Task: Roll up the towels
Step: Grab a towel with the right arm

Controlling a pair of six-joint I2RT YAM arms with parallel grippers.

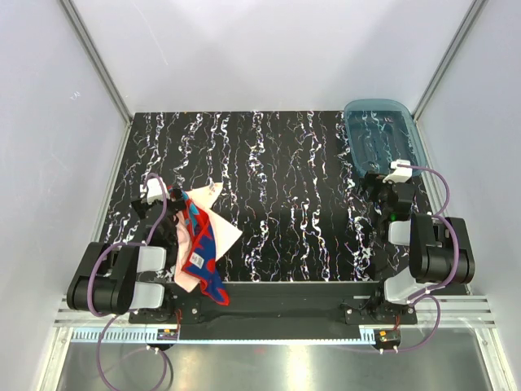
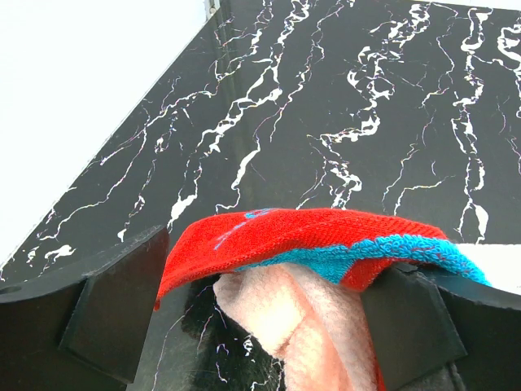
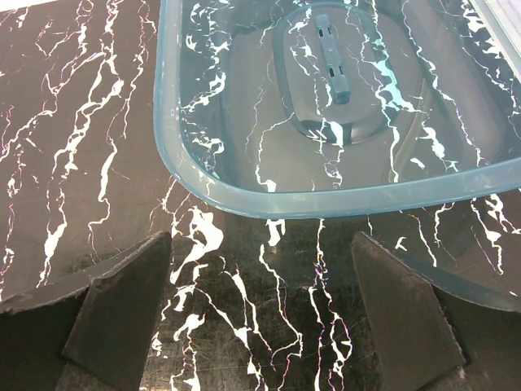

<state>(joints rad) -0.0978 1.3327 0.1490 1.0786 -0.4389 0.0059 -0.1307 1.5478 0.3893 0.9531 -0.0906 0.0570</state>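
The blue towel with red pattern [image 1: 202,244] lies in a crumpled strip over the peach-pink towel [image 1: 226,232] at the near left of the black marbled table. My left gripper [image 1: 173,204] is at their far end. In the left wrist view its jaws stand wide apart [image 2: 260,326]; the red-edged blue towel [image 2: 293,232] arches between them over a fold of the peach towel [image 2: 285,318], touching both fingers. My right gripper [image 1: 376,183] is open and empty [image 3: 260,318] just in front of the tray.
A translucent blue plastic tray [image 1: 411,122] stands at the far right corner; its near rim [image 3: 326,199] is just beyond my right fingers. White walls enclose the table on three sides.
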